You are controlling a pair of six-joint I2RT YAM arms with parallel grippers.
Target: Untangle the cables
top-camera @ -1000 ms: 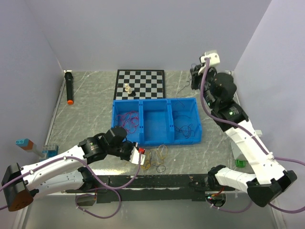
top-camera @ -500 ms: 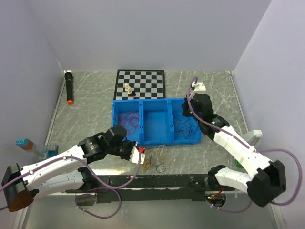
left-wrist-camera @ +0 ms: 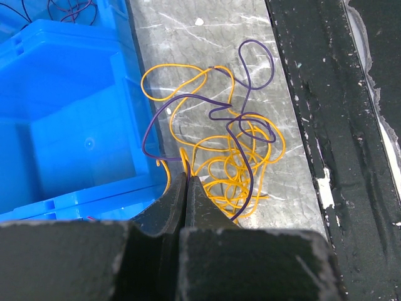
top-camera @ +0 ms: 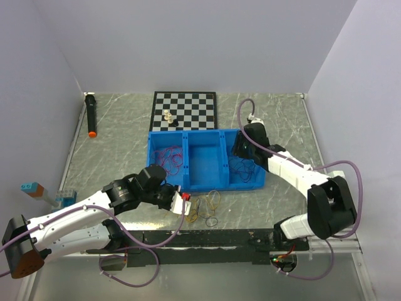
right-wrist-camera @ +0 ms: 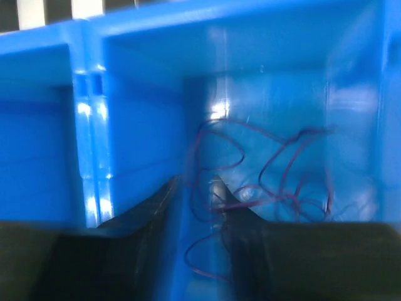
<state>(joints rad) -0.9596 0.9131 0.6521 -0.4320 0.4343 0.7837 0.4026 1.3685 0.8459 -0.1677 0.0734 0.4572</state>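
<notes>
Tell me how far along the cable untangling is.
Partly done: magenta cables lie in the blue bin's left compartment, dark cables in its right. In hand: the left end effector is shut on the orange cable in front of the bin; the right end effector stands open over the dark cables. Left: orange cable and purple cable are intertwined.

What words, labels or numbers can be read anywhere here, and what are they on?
None: no writing can be read in any view.
The blue bin, the chessboard, the black marker and the thin cables show no labels or numbers.
The small blocks at the left edge are too small to tell.
</notes>
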